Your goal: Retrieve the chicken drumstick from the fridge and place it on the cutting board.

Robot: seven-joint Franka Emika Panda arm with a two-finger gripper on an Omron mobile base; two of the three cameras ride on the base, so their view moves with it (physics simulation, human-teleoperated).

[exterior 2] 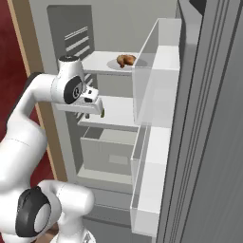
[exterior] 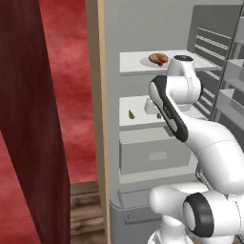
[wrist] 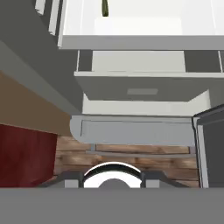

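The fridge (exterior: 143, 28) stands open. A golden-brown chicken drumstick (exterior: 157, 58) (exterior 2: 126, 60) lies on a white plate on the upper white shelf. My gripper (exterior 2: 97, 111) hangs in front of the middle shelf, below and nearer than the drumstick, pointing down. In the hand view its fingertips (wrist: 72, 178) stand apart with nothing between them, looking down at the grey drawer (wrist: 140, 89) and the floor. The cutting board is out of view.
A tiny dark green item (exterior: 131, 114) lies on the middle shelf. The fridge door with its shelf racks (exterior 2: 156, 95) stands open on the right, close to my arm. A dark red panel (exterior: 28, 119) and a tan frame (exterior: 97, 95) bound the left side.
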